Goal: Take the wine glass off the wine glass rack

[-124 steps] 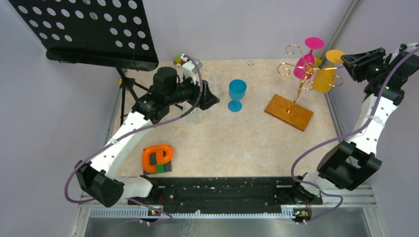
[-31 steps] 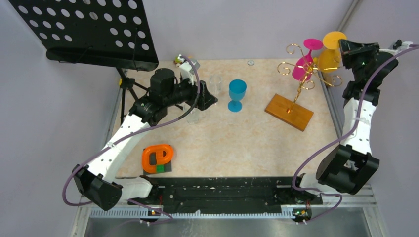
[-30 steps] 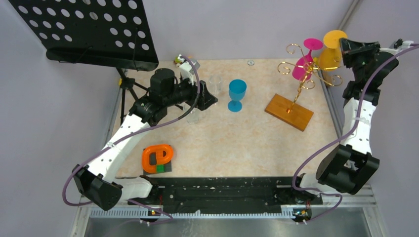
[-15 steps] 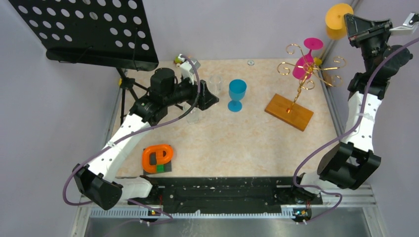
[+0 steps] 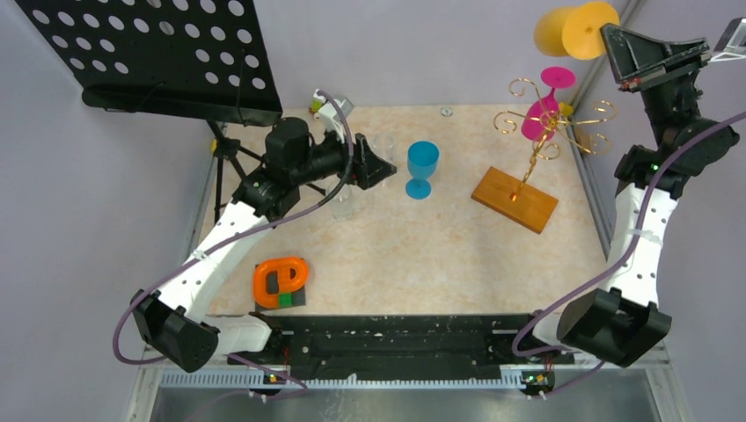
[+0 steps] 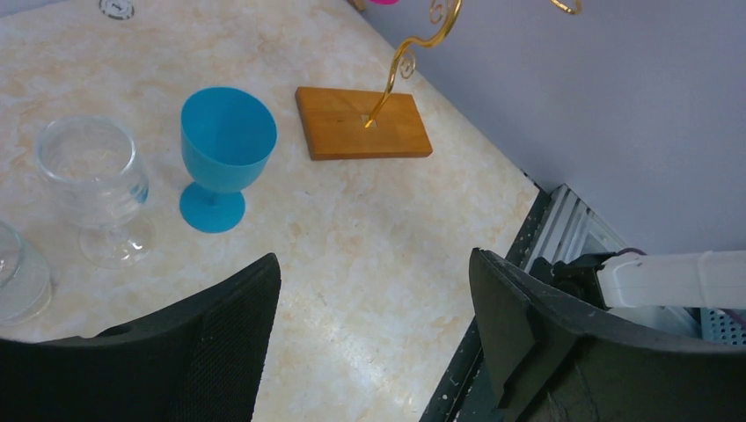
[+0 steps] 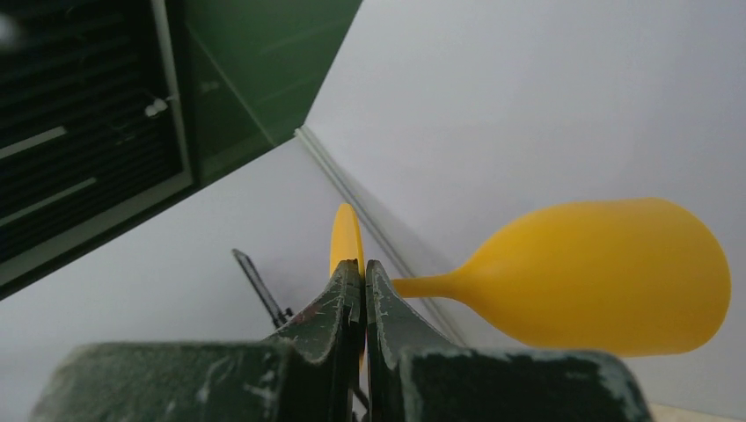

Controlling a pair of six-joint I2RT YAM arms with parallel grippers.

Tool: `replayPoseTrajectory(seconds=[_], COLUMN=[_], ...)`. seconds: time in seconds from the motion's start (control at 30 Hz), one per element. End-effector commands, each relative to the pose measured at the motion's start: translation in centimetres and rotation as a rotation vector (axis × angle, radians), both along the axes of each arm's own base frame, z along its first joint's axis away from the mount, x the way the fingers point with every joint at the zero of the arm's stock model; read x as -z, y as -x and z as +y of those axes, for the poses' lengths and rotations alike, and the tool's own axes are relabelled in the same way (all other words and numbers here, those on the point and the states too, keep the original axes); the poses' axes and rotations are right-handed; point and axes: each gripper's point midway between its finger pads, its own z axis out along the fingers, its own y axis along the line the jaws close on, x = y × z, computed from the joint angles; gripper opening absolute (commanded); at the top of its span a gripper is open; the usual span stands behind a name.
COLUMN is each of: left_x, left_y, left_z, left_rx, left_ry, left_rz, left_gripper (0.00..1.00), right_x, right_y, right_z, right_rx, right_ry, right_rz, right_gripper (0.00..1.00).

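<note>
wine glass aloft, right end effector gripping

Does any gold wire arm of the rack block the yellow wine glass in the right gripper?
Nothing visible does. The yellow plastic wine glass, clamped in the right gripper, is above and clear of the gold wire wine glass rack; the pink glass hangs on it.

Soft, even light falls from overhead, bright but not harsh. The pale table shows only faint, short shadows, such as the one beside the blue goblet. In the left wrist view the tabletop has a mild white sheen, and the left gripper looms dark and soft-edged. In the right wrist view the yellow wine glass is evenly lit. The right gripper is slightly blurred close up, and the upper-left corner is dim.
</note>
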Motion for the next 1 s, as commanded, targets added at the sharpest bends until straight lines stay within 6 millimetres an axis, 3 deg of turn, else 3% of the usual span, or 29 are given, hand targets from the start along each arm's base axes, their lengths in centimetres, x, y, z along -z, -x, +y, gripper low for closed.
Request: replayPoseTrajectory(seconds=[0.0,0.17,0.47,0.53,0.73,0.97], left_x=[-4.3,-6.0,-11.2,-12.0,-14.5,-15.9], left_y=[0.7,1.5,3.6,3.8,5.4,6.3], left_z=[-0.7,-0.9,-0.2,-0.2,-0.3,0.0], left_rx=[0.031,0.052,0.072,0.073,0.146,0.188], left_ry=[0.125,0.214,0.509,0.583,0.727,0.756], left_rz=[-0.074,-0.082,-0.153,-0.048,0.061,-0.007], left_gripper=[0.82,0.82,0.82,0.82,0.81,0.8], right_x=[-1.3,-0.8,0.9,1.2,1.2,1.7], right_y=[4.4,5.6,8.8,9.6,11.5,13.2], right_z=[4.6,8.6,15.6,16.8,18.8,19.9], right_rx=[-0.183,-0.336,-0.615,-0.685,-0.73,-0.807], right_ry=[-0.012,-0.063,-0.138,-0.155,-0.129,-0.148], right_rz=[-0.034,0.006,0.061,0.089,0.128,0.148], right_gripper=[0.0,0.0,0.0,0.0,0.0,0.0])
